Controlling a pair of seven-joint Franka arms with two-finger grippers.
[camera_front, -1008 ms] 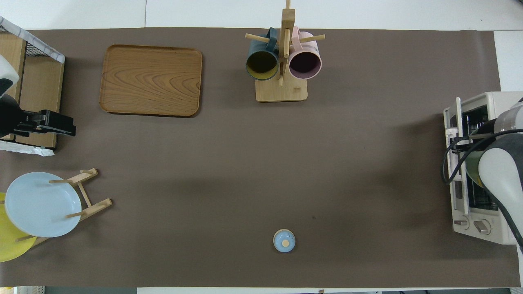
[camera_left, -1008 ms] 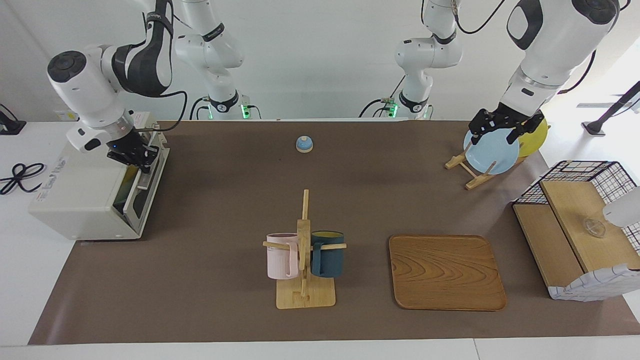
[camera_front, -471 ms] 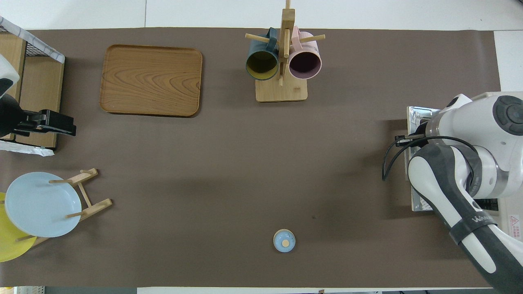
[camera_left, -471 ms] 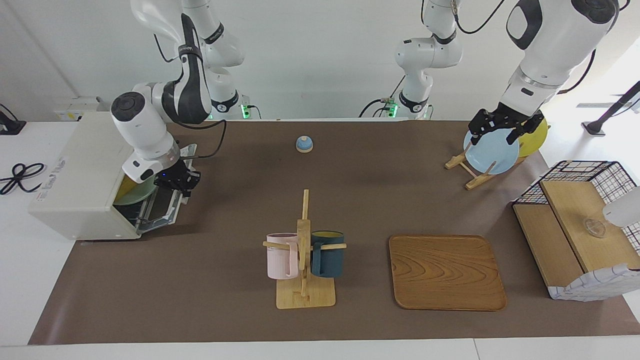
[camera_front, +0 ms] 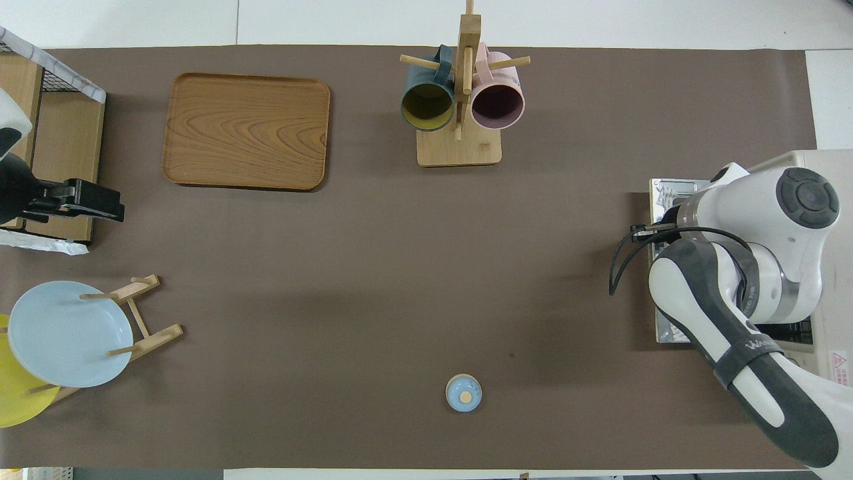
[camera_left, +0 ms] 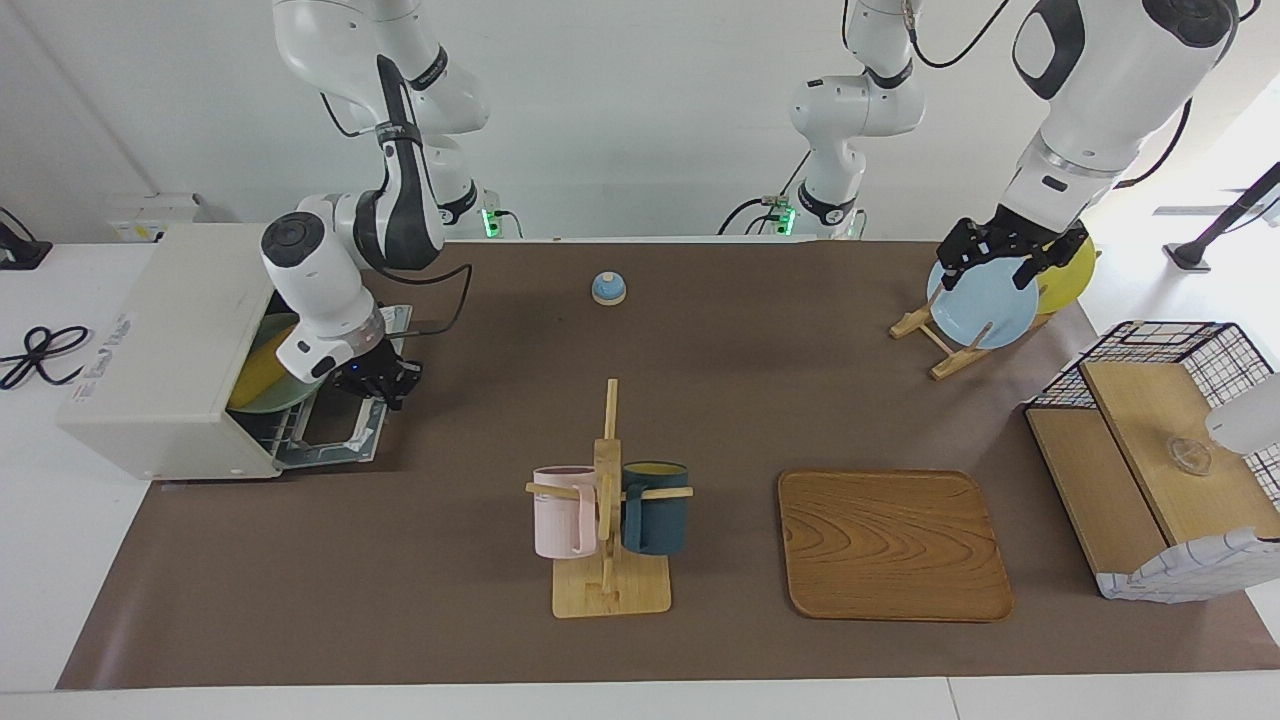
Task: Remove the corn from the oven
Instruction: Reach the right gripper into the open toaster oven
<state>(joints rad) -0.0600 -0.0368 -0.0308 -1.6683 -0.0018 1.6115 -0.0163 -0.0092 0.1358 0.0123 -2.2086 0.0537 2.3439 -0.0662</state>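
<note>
Inside oven (camera_left: 160, 350), corn (camera_left: 258, 372) lies beside right gripper (camera_left: 380, 379).

Plain white wall (camera_left: 620, 120), white tabletop (camera_left: 60, 560) under a brown mat (camera_left: 470, 400), bright daylight at one end

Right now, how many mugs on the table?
2. The pink mug and the dark teal mug hang on either side of the wooden mug rack, beside the wooden tray. None seen elsewhere; the oven interior is partly hidden.
</note>
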